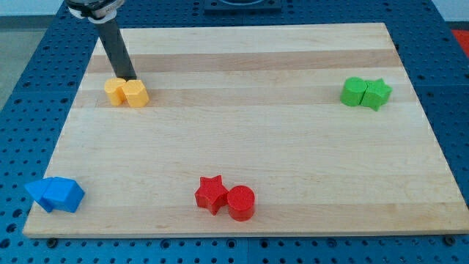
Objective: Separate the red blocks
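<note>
A red star block (211,193) and a red round cylinder block (240,202) sit touching each other near the view's bottom middle of the wooden board (249,132). The dark rod comes down from the view's top left, and my tip (127,78) rests just above two yellow blocks, far up and left of the red pair.
Two yellow blocks (126,93) lie together at the upper left, right under my tip. Two green blocks (365,92), one a star, sit together at the upper right. Two blue blocks (55,194) sit together at the lower left corner.
</note>
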